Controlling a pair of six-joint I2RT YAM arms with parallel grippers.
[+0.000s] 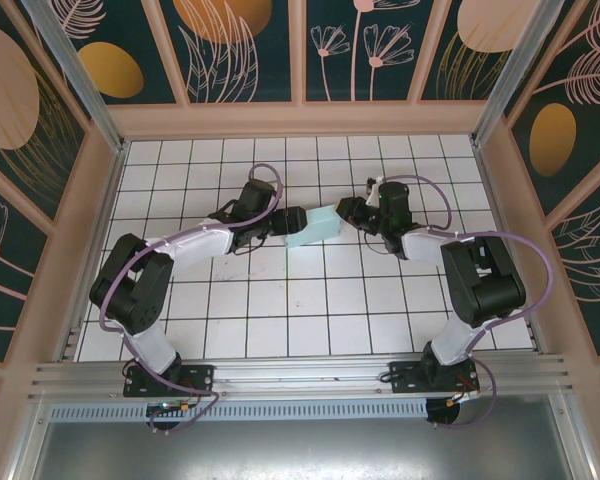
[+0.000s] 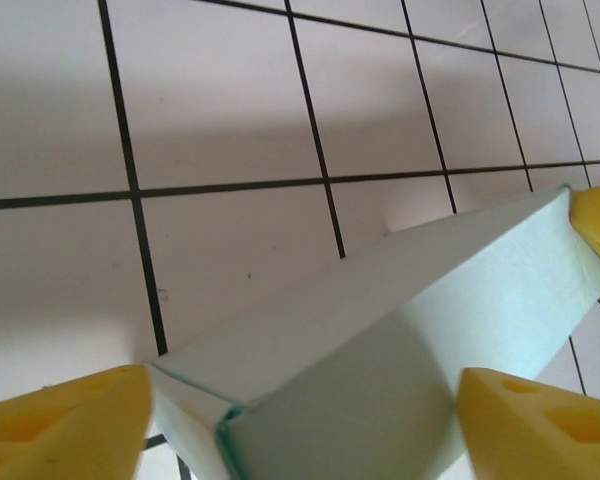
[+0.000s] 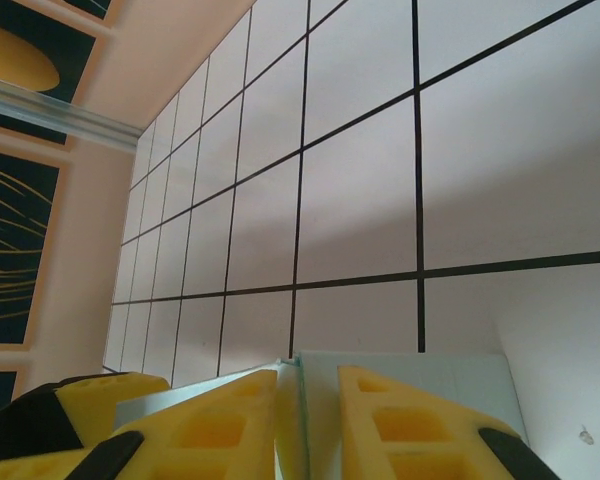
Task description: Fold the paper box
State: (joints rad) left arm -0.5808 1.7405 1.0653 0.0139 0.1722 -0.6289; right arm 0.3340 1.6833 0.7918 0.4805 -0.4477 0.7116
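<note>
Our right jaws are slightly open around a thin edge of the paper box (image 3: 465, 378). Our left jaws stand wide apart, straddling the box's opposite end. The box rests on the white tiled bench (image 1: 280, 300), with one arm at each of its ends.

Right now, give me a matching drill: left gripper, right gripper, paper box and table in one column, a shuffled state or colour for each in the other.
1. left gripper
2. right gripper
3. paper box
4. table

A. white tiles, dark grid lines
B. jaws slightly open around a thin card wall
C. pale teal, lying between the two arms' tips
D. jaws spread wide, box end between them

Pairs: 1-D, 2-B, 3-C, 4-A
</note>
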